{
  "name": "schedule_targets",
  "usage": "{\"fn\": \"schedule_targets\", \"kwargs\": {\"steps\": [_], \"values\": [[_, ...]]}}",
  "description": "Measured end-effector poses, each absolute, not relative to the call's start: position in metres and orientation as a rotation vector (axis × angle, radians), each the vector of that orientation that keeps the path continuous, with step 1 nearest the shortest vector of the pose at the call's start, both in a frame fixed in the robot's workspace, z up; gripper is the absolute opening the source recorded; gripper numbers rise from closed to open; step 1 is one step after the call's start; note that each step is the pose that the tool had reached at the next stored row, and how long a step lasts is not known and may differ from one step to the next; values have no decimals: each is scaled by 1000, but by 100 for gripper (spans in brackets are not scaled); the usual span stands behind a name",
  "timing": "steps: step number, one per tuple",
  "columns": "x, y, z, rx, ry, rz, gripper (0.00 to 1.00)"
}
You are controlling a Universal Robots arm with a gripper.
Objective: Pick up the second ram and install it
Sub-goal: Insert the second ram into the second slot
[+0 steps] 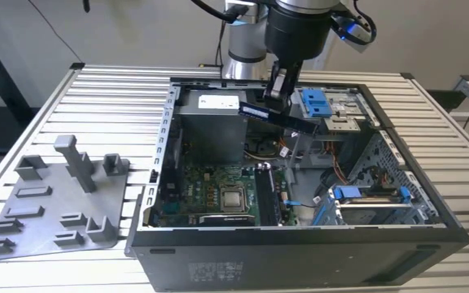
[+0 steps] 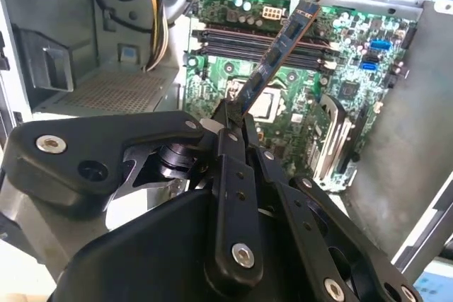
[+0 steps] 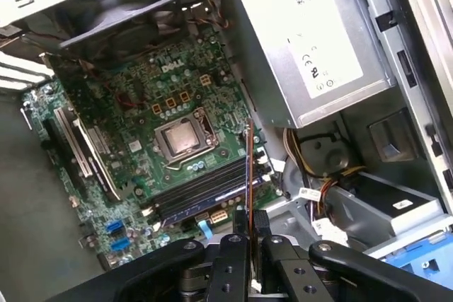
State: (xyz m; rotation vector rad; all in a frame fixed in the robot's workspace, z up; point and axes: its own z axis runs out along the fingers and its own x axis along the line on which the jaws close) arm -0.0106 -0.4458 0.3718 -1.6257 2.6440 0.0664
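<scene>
My gripper [image 1: 276,96] hangs over the back part of the open computer case [image 1: 300,244] and is shut on the second ram [image 1: 277,117]. This thin dark strip sticks out sideways and tilted, well above the motherboard [image 1: 210,195]. In the second wrist view the ram [image 2: 279,51] runs out from the gripper [image 2: 231,114] over the long black memory slots [image 2: 262,39]. In the first wrist view the ram [image 3: 248,164] is seen edge-on, reaching from the gripper [image 3: 249,211] towards the slots [image 3: 202,190] beside the processor [image 3: 182,139].
A grey tray [image 1: 55,204] with upright posts lies on the slatted table at the exterior view's left. Inside the case are the silver power supply [image 1: 212,122], bundled cables [image 3: 311,189] and blue drive brackets [image 1: 316,102]. The case walls rise around the motherboard.
</scene>
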Motion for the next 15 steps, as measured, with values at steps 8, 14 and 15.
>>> {"fn": "schedule_targets", "kwargs": {"steps": [8, 14, 15], "values": [[-11, -446, 370, -1474, 2729, 63, 14], [-11, -446, 368, -1382, 2775, 61, 14], [-11, -446, 368, -1366, 2783, 61, 14]]}}
